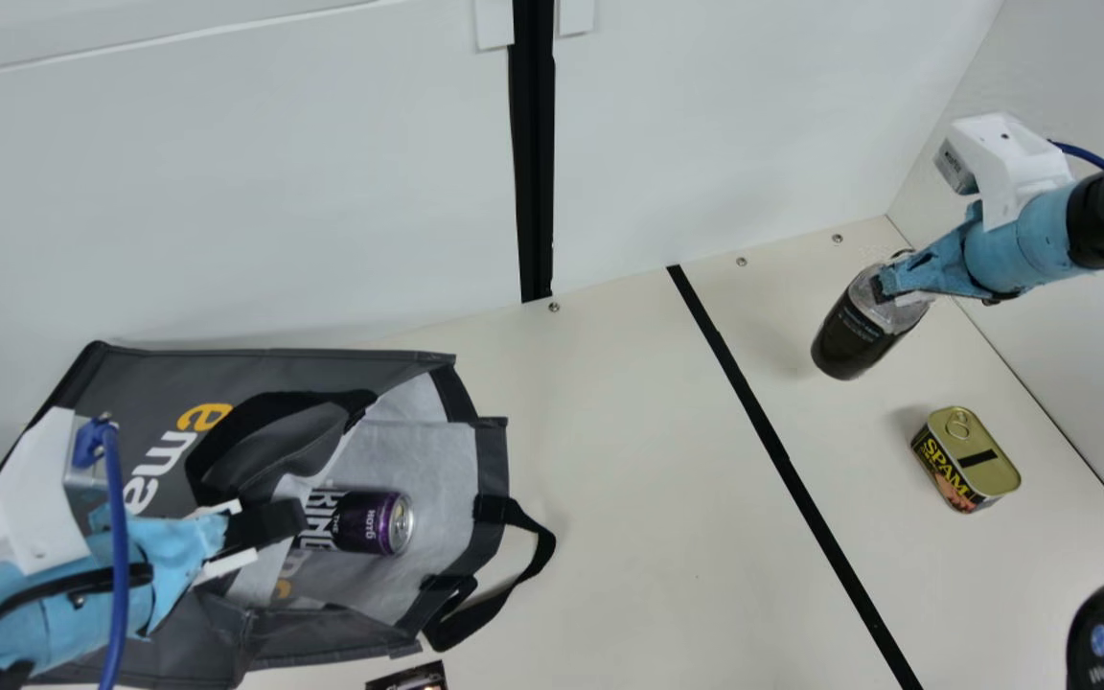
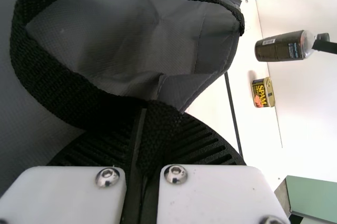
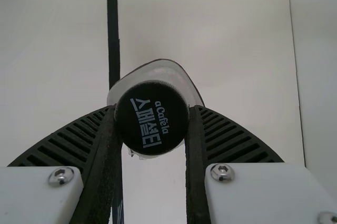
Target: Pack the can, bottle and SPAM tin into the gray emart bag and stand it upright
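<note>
Gripping the bottle point(image 1: 847, 343) by its top, the right claw point(image 1: 887, 286) is closed only as far as the cap point(image 3: 151, 118) allows, with a finger on each side of it in the right wrist view. The bottle leans, its base pointing down towards the table point(image 1: 629, 460), and seems to be raised off it. The left claw point(image 1: 291, 519) is narrow, pinching one handle point(image 2: 47, 81) of the bag point(image 1: 322, 372); the strap runs between its fingers and loops away. Just beside that claw in the main view, the can point(image 1: 370, 523) lies on its side inside the bag, on the pale lining near the mouth, its lid end facing out. The bag itself lies on its side, its mouth towards the middle of the table, and the other handle point(image 1: 475, 621) trails from the near edge. Farther out, across the black line point(image 1: 764, 428), the SPAM tin point(image 1: 974, 456) sits on the table near the bottle and well apart from the bag, its ring-pull lid up. A dark thing point(image 1: 413, 678), partly cut off, lies beside the bag at the main view's bottom edge.
</note>
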{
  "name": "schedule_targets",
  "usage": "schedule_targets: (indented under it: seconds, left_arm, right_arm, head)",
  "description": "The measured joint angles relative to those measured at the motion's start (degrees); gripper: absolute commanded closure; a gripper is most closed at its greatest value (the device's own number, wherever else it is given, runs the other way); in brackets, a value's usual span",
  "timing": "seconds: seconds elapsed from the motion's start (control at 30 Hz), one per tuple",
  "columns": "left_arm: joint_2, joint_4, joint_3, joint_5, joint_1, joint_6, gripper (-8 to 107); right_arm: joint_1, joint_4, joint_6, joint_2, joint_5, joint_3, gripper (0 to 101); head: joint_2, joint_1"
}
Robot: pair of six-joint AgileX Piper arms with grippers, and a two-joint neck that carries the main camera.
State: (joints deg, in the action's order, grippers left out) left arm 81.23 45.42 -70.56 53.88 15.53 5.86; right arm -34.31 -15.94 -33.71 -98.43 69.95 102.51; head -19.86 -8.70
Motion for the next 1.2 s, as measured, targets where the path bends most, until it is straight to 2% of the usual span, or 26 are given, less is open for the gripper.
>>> schedule_targets:
  seconds: [0.7,1.2]
  left_arm:
    - [0.0,0.0,0.0,0.0,0.0,0.0,107]
    - [0.0,0.0,0.0,0.0,0.0,0.0,107]
  right_arm:
    - [-0.5,-6.4,-14.7,11.4,-0.1,-14.0,101]
    - [2.1,-10.6,-25.6,15.3,-0.1,-22.1,101]
  head:
    - [0.0,0.0]
    - [-0.1,0.0]
